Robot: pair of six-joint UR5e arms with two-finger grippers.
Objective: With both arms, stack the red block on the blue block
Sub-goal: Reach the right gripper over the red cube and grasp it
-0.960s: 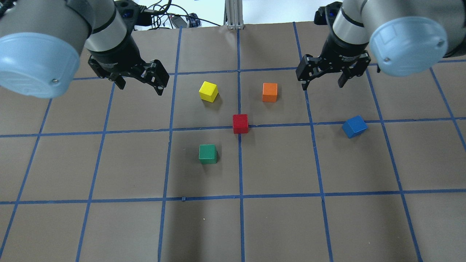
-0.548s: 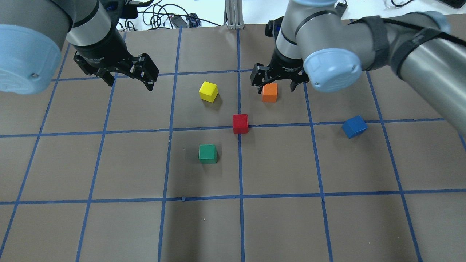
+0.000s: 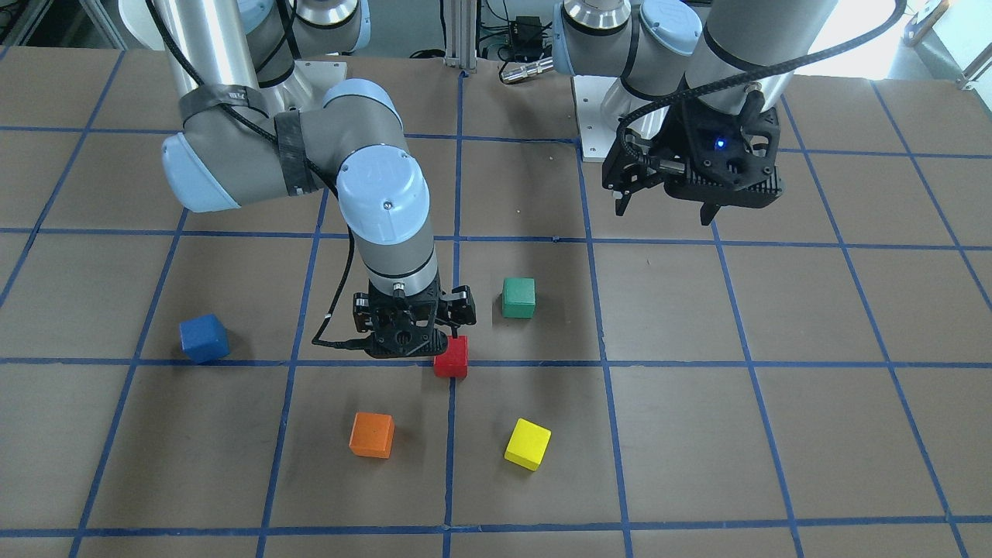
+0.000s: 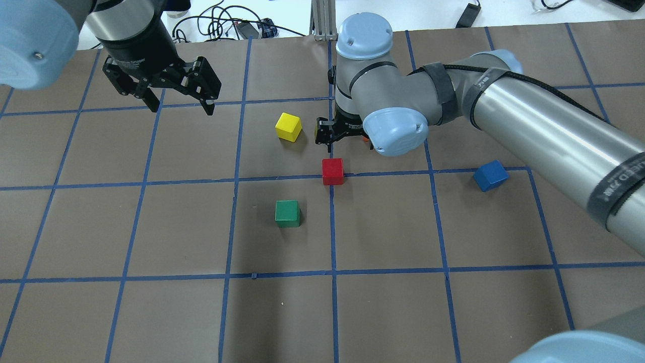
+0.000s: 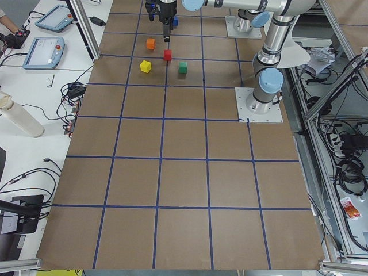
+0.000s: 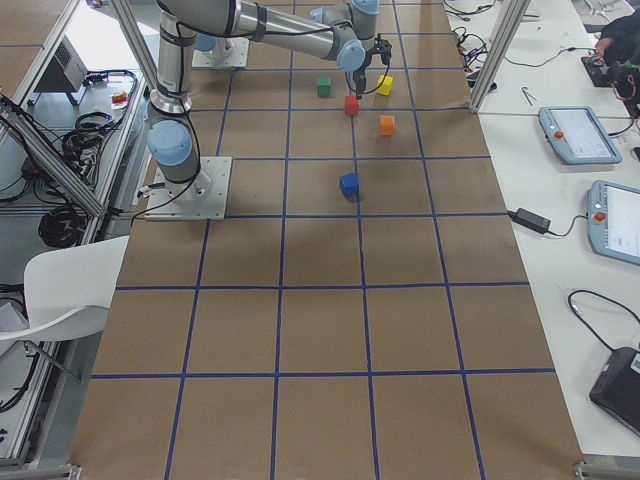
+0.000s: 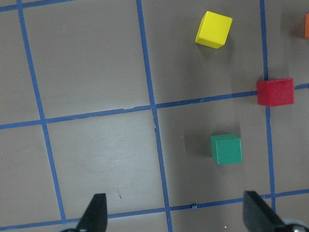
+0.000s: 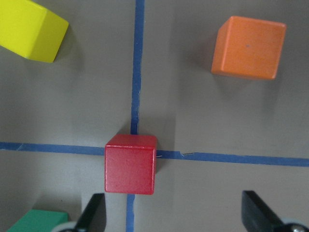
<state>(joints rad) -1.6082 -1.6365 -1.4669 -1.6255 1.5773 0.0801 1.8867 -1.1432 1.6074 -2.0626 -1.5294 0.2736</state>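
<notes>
Red block [image 8: 130,163] is matte, sitting on crossing tape [image 8: 139,72]. My right gripper [image 8: 175,215] above it and my left gripper [image 4: 181,108] both stand apart.

five blocks: red [image 3: 451,356], blue [image 3: 204,339], green [image 3: 518,297], yellow [image 3: 528,444], orange [image 3: 371,435]; two arms [image 3: 232,167] [image 3: 744,46].

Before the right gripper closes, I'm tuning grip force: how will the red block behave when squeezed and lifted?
The red block looks like a rigid, flat-faced cube, so it likely won't deform or roll. Its matte faces probably grip well. Being small, it is probably light.
</notes>
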